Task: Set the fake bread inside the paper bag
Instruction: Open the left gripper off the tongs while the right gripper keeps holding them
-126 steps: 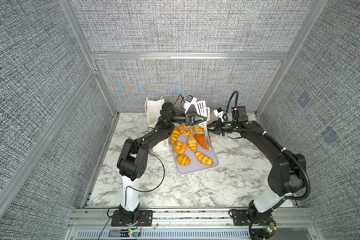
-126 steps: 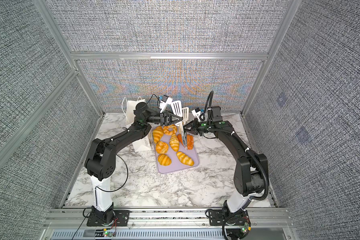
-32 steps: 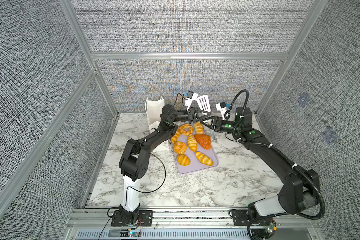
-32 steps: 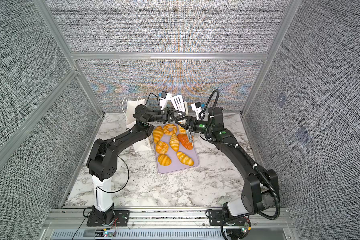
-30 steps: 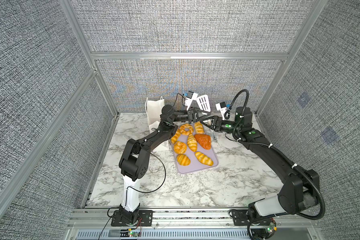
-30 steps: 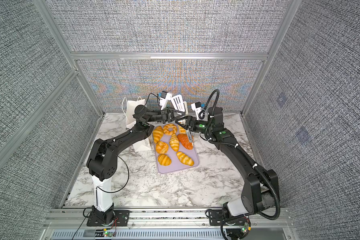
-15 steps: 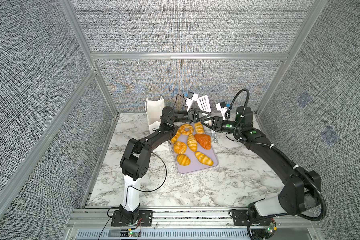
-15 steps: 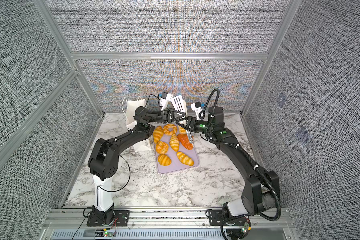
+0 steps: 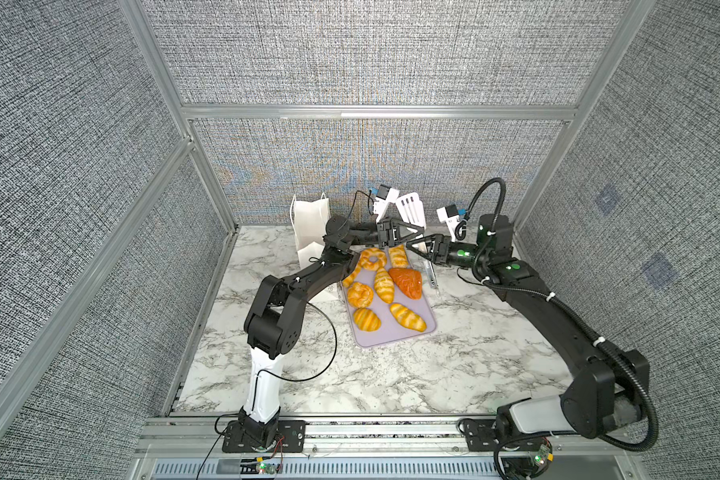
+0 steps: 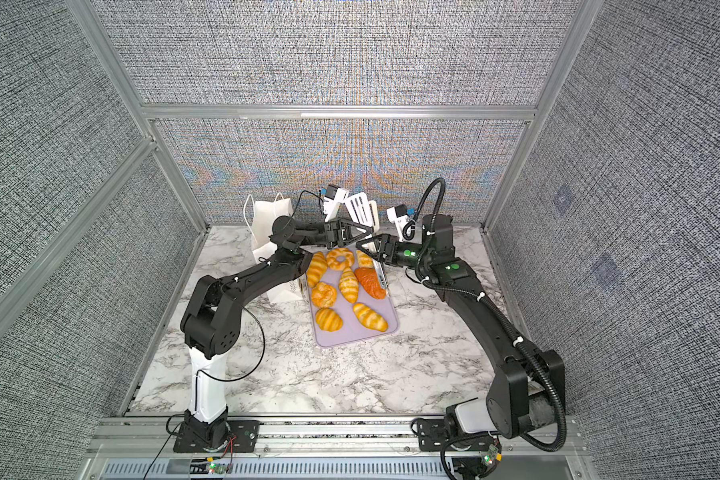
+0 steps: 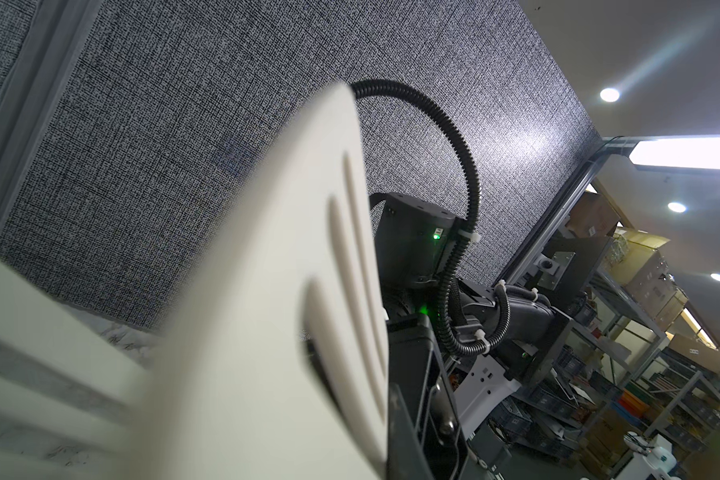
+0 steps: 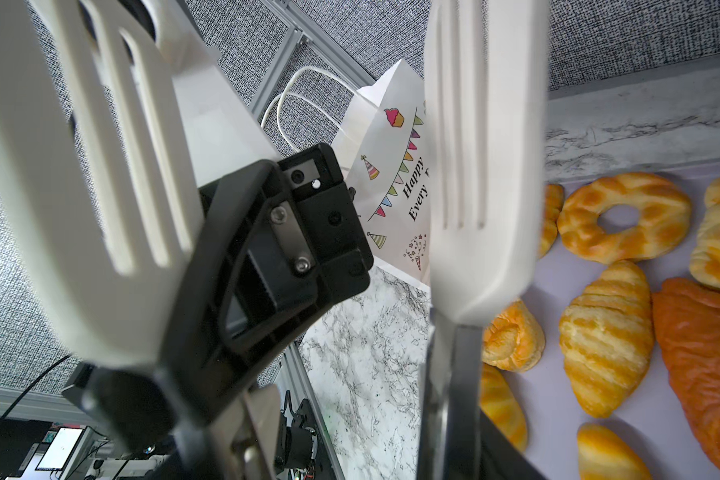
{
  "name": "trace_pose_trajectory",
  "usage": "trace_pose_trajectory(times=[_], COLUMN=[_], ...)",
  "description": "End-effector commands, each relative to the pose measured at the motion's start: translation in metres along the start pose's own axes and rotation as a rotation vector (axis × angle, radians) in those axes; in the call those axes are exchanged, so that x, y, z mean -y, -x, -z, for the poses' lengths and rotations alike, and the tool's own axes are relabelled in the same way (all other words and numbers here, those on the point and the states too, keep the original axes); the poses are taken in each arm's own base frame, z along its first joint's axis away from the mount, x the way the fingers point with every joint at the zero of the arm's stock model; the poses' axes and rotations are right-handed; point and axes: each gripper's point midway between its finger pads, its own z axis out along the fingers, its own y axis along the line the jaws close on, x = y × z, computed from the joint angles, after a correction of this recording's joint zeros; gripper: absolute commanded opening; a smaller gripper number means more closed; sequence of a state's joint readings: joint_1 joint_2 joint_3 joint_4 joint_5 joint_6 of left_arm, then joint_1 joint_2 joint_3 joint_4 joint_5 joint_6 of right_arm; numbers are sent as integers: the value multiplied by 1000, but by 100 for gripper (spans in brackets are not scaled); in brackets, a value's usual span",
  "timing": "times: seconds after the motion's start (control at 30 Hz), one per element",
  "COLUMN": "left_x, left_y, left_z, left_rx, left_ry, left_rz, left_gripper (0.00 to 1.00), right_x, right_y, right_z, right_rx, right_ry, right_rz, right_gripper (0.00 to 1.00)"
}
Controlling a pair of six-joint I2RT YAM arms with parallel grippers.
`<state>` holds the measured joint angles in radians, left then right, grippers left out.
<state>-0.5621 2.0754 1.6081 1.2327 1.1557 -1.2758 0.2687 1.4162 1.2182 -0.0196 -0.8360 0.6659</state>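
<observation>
The fake bread lies on a lavender tray (image 9: 391,343): a ring (image 9: 372,259), a dark orange-brown piece (image 9: 406,282) and several striped yellow pastries. The white paper bag (image 9: 308,226) (image 12: 391,166) stands upright at the back left, partly behind my left arm. White-headed metal tongs (image 9: 410,210) (image 12: 478,166) hang in the air above the tray's far end. My left gripper (image 9: 412,235) (image 12: 275,249) is shut on one arm of the tongs. Meeting it from the right, my right gripper (image 9: 420,249) is part open at the tongs. A tong head (image 11: 287,291) fills the left wrist view.
The tray lies lengthwise in the middle of the marble table (image 9: 391,382). Grey fabric walls with aluminium posts (image 9: 208,195) close in the left, back and right sides. The tongs' metal handle (image 9: 431,274) hangs just beside the tray's right edge.
My right gripper's jaws have widened since the earliest frames, and over the last second both arms have hardly moved. Since the earliest frames both grippers have shifted slightly toward the back wall.
</observation>
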Motion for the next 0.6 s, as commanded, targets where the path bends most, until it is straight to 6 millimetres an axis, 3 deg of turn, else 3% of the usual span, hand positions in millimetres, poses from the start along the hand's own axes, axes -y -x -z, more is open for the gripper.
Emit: trace_pose_trajectory(times=[0.0,0.27,0.57], left_x=[24,36,43], left_y=[9,12,6], left_z=[2,-2,-5], left_rx=[10,8,-1], left_ry=[-62,-91,-117], left_rz=[-126,-150,-157], left_gripper=[0,0,0], right_x=[19,23,25], right_y=[4,4,10], right_z=[2,1,-1], right_rx=[27,30,47], right_ry=[-81,-88,-97], right_rz=[-48,-55,-61], right_gripper=[65,76,82])
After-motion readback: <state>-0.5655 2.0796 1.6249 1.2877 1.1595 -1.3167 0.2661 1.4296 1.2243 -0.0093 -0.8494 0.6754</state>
